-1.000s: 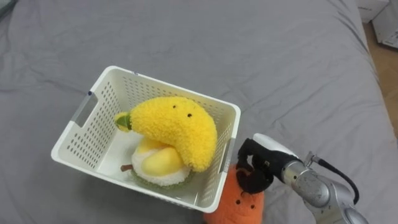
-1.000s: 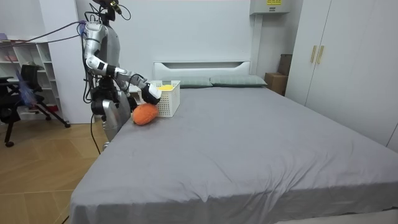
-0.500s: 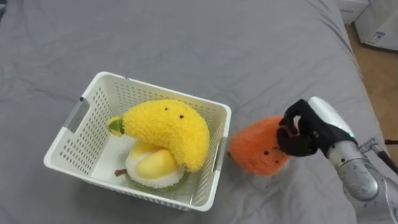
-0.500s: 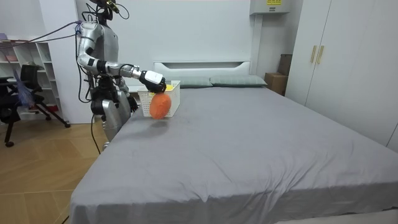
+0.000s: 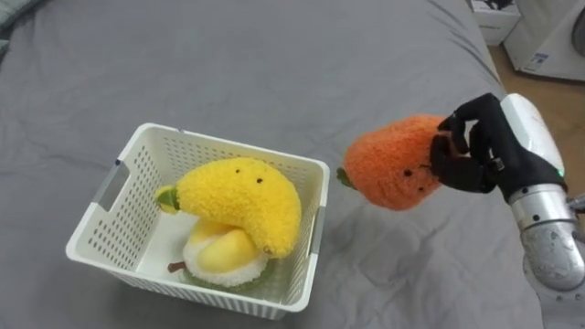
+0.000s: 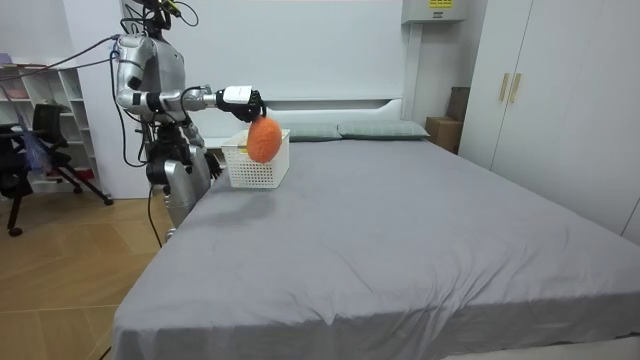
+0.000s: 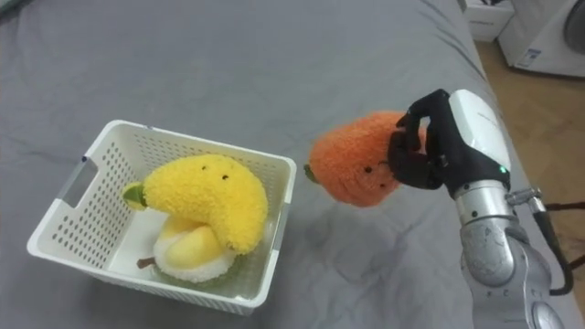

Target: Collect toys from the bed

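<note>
Lifted since a second ago, when it lay on the sheet at the basket's near right corner, the round orange plush toy [image 5: 395,174] with small dark eyes now hangs clear of the bed in the robot's right hand [image 5: 480,151]. The black fingers [image 5: 452,146] are curled into the toy's right end and grip it, with the toy's greenish tip pointing left toward the basket. From the robot's head the toy sits to the right of the white perforated plastic basket [image 5: 233,151], near its right wall but not over the opening. In the room view the orange toy [image 6: 263,140] shows at about the height of the basket's top rim, with the right hand [image 6: 243,98] above it at the end of an arm held out nearly level, higher than half a second ago. The basket rests on the grey bedsheet [image 5: 228,64] and holds two other toys: a fuzzy yellow banana-shaped plush [image 5: 242,201] with a green tip and two dark dots lying across the middle, and beneath it a white and pale yellow plush [image 5: 219,254] with a short brown stem, pressed against the front wall. The robot stands upright beside the bed [image 6: 400,230] at the room view's left, close to the corner where the basket [image 6: 255,170] sits. Grey pillows [image 6: 385,130] lie against a white headboard [image 6: 325,104] beyond the basket, a pale wardrobe [image 6: 540,90] stands at the room view's right, and a dark office chair [image 6: 40,150] stands on the wooden floor [image 6: 60,280] behind the robot.
</note>
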